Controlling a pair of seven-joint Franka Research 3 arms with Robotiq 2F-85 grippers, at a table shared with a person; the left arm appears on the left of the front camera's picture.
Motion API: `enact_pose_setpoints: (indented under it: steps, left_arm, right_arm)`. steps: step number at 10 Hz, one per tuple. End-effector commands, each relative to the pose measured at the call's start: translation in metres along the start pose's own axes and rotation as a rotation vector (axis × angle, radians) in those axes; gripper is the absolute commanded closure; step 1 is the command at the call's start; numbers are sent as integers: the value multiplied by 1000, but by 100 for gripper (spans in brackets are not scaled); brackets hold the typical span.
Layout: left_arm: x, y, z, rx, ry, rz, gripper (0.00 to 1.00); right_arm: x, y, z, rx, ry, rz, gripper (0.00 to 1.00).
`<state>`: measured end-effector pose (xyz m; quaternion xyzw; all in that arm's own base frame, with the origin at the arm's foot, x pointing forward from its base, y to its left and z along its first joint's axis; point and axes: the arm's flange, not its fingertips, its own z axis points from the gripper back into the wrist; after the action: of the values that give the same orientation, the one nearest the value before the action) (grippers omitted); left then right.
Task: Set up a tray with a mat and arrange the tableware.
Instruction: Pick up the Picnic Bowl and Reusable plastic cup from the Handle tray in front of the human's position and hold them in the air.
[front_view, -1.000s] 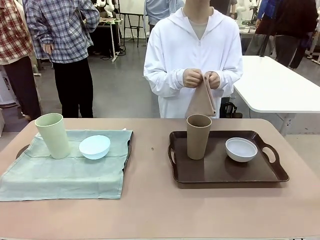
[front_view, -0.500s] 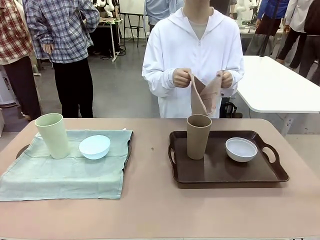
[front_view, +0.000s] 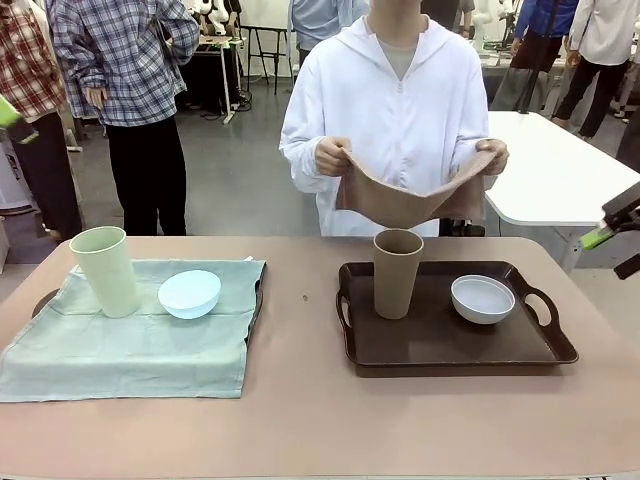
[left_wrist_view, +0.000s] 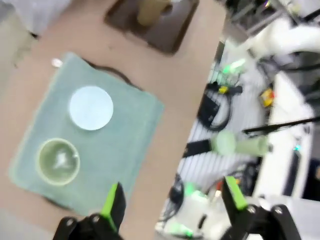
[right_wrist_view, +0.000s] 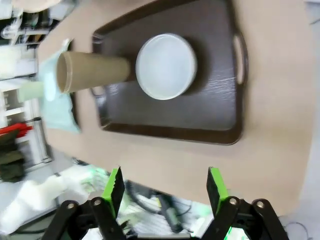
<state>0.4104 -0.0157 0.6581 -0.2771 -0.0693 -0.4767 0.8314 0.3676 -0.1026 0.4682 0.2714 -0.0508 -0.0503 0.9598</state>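
Since a second ago the person has spread the brown mat (front_view: 410, 200) wide at upper centre. The brown tumbler (front_view: 397, 272) and white bowl (front_view: 482, 298) stand on the bare tray (front_view: 440, 352) at centre right, and probably need lifting off first. The left gripper (left_wrist_view: 172, 190) and right gripper (right_wrist_view: 165, 176) both gape wide, empty.

We see the dark tray (front_view: 259, 298) under the pale green cloth mat (front_view: 130, 345) only as a rim strip and a handle loop. Our left wrist view blurs the pale green plastic tumbler (left_wrist_view: 58, 161) and light blue round bowl (left_wrist_view: 90, 107)
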Motion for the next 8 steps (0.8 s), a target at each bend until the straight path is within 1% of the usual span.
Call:
enact_pose_setpoints:
  steps: [1,2,3,4,6,7,8]
  left_arm:
    - [20,-5,-18,160,54,-97,0]
    - [32,-12,-30,238,-7,-121,0]
    - [21,-5,-12,66,52,-54,0]
    - [21,-5,-12,66,52,-54,0]
    - [21,-5,-12,66,52,-54,0]
    - [24,-4,-16,98,53,-65,0]
    - [44,-4,-21,190,-43,-78,0]
  right_arm:
    - [-1,0,-34,-108,4,-13,14]
    - [-1,2,-42,-106,2,-2,14]
    - [-5,5,-28,-5,17,-3,14]
    - [0,1,-36,-85,8,18,14]
    - [0,1,-36,-85,8,18,14]
    - [-1,1,-39,-67,11,19,14]
    - [6,13,-47,-107,-2,18,14]
